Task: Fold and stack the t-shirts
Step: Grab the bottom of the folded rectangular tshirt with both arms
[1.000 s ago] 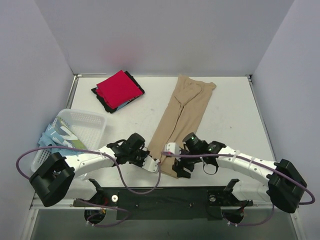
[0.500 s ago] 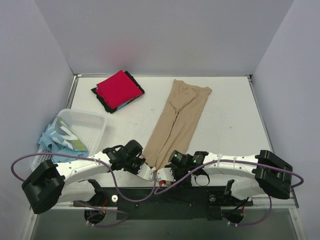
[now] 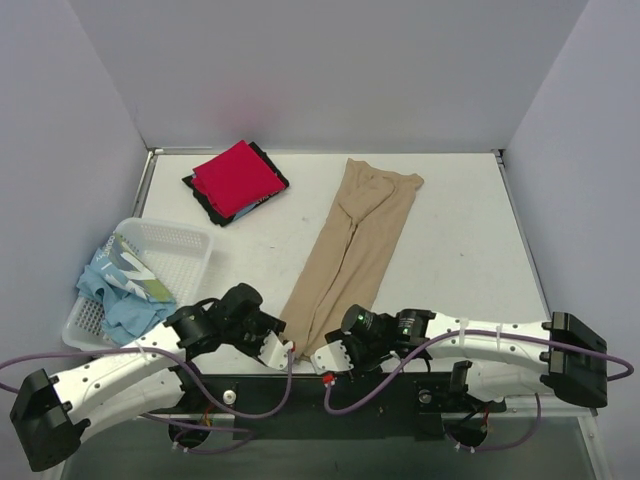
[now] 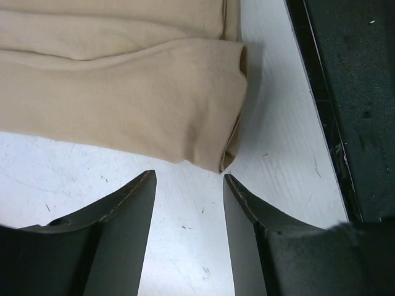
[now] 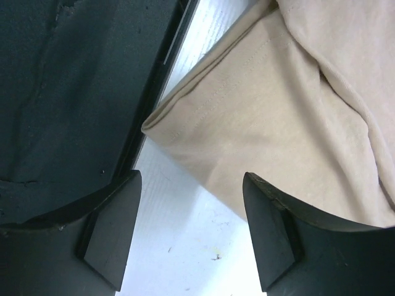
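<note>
A tan-beige t-shirt (image 3: 352, 245) lies folded into a long narrow strip, running from the far middle of the table toward the near edge. Its near end (image 4: 136, 105) lies flat just ahead of my left gripper (image 4: 188, 185), which is open with only bare table between its fingers. My right gripper (image 5: 191, 185) is also open, and the shirt's hemmed corner (image 5: 265, 117) lies just beyond its fingertips. In the top view both grippers (image 3: 283, 348) (image 3: 325, 358) sit close together at the shirt's near end. A folded red t-shirt (image 3: 237, 176) rests on a black one (image 3: 205, 203) at the far left.
A white mesh basket (image 3: 185, 250) at the left holds crumpled light blue shirts (image 3: 125, 295). The black base plate (image 3: 350, 395) runs along the near edge, right behind both grippers. Grey walls close in the table on three sides.
Both arms have drawn back toward the near edge. The left gripper has opened and let go of the tan shirt's near end, which now lies flat. The shirt has shifted slightly nearer.
</note>
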{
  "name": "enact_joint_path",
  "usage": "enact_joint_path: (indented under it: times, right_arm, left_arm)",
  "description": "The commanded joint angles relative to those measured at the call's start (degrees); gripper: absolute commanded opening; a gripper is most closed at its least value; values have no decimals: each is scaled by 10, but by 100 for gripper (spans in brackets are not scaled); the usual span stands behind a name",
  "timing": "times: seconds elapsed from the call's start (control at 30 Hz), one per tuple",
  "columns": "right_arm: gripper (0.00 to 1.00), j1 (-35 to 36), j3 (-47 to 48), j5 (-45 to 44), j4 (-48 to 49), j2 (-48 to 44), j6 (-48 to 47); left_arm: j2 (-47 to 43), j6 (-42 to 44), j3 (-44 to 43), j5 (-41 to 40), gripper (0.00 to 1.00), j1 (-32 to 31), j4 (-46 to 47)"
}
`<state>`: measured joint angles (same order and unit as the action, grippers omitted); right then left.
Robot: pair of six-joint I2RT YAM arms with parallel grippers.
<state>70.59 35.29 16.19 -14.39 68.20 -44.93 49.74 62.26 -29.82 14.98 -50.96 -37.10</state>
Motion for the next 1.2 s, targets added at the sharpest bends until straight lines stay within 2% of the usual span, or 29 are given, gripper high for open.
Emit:
enact_joint_path:
  times: [0.0,0.17,0.33,0.47,0.5,0.53,0.63,0.67,0.7,0.73,0.77,0.83,0.97,1.07,1.17]
  right_arm:
    - [62,0,15,36,-13,24,-35]
    - [61,-3,27,51,-6,76,-68]
    - [61,-5,28,83,25,109,-75]
    - [56,-10,22,107,46,124,-58]
    - [52,-12,17,107,56,123,-51]
    - [50,-12,12,106,57,122,-46]
    - [33,-14,6,99,64,121,-25]
    - [29,-15,3,97,65,120,-20]
    - [19,-16,1,97,67,116,-10]
    - [15,-17,-3,93,70,113,-5]
    - [6,-19,-6,91,75,106,4]
    - [0,-26,-11,83,81,91,29]
    - [0,-78,3,88,86,52,127]
    - [0,-149,20,113,88,26,226]
    - [0,-207,22,127,92,-4,268]
  left_arm:
    - [6,24,17,45,57,-3,-3]
    - [75,20,23,37,57,-5,66]
    - [81,24,49,29,56,-6,96]
    - [91,28,71,20,56,-10,135]
    - [92,28,81,14,55,-10,143]
    - [92,28,85,9,52,-12,159]
    - [94,23,103,3,44,-12,187]
    - [94,22,105,0,35,-13,193]
    - [95,20,105,0,28,-13,193]
    - [94,19,104,-5,1,-15,190]
    - [93,18,101,-9,0,-18,187]
    - [90,12,84,-21,0,-20,171]
    - [86,-63,12,-50,0,-21,133]
    - [99,-128,-62,-54,0,-20,116]
    - [121,-158,-102,-78,0,-18,129]
